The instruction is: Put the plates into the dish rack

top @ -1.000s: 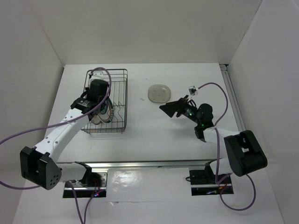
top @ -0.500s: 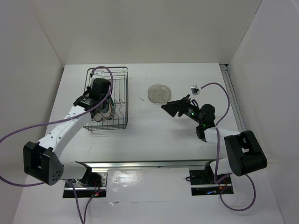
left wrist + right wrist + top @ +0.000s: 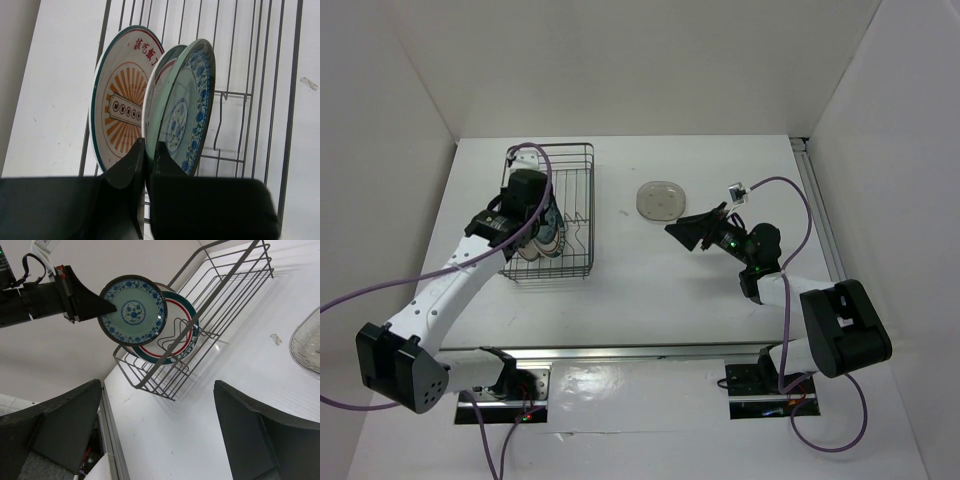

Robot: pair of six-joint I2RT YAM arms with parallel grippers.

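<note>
Dark thin wire forms the dish rack [image 3: 572, 215], which sits on the left part of the white table [image 3: 640, 290] in the top view. The left gripper [image 3: 538, 218] reaches over the rack's near half, where plates stand on edge. The translucent grey plate [image 3: 661, 199] lies flat on the table, well apart from the rack. The right gripper [image 3: 686, 230] hovers just near it.

From the left wrist, the fingers [image 3: 131, 165] are pinched on the lower rim of the teal plate [image 3: 189, 107]. The plate is pale green with blue flower patterning and stands upright. Just behind it is the red-ringed plate [image 3: 159, 82], and behind that the large white plate [image 3: 119, 105] with orange rays and a green rim. All three stand close together over the rack's wires. Whether the teal plate rests on them cannot be told.

From the right wrist, the teal plate shows its round face, a blue border and a centre medallion, held at the rack's near end. The right fingers [image 3: 62, 425] are spread wide with nothing between them.
</note>
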